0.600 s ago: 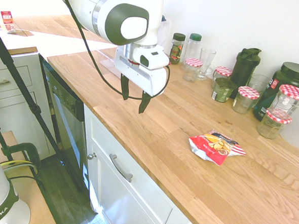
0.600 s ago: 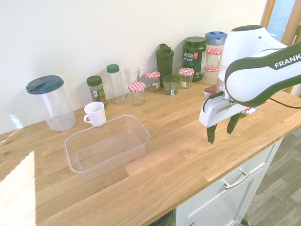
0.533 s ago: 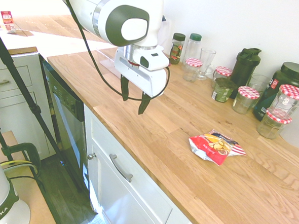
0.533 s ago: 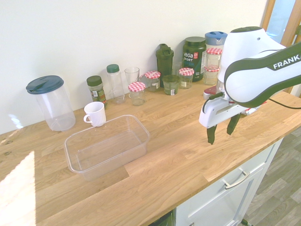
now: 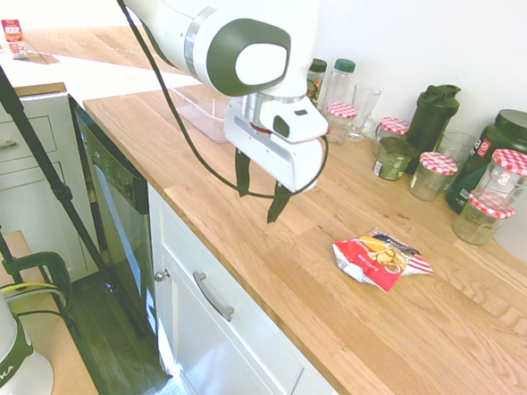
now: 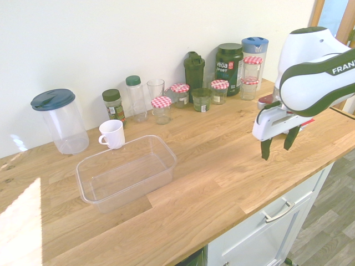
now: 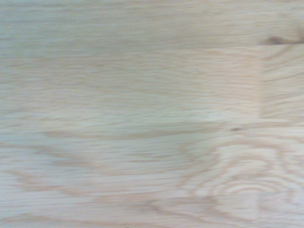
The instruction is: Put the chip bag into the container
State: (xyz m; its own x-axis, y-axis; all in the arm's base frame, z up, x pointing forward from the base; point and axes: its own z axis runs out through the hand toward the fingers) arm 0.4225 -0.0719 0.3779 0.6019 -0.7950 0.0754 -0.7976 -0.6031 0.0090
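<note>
Kitchen, wooden countertop (image 5: 399, 322), white wall, chip bag (image 5: 381, 258) lying flat, hand (image 5: 259, 189) released above bare wood

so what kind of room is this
Most likely a kitchen: a wooden countertop over white drawers, a dishwasher beside them, and jars lined up along the wall.

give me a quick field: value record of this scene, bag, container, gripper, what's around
chip bag: flat on the wooden counter, untouched
container: clear tub, empty, upright on the counter
gripper: open, holding nothing, pointing down above bare wood, apart from the bag
wrist view: only wood grain
white mug: just behind the container
pitcher: dark lid, by the wall
checkered-lid jars: along the wall
task state: bag not yet picked up
</note>
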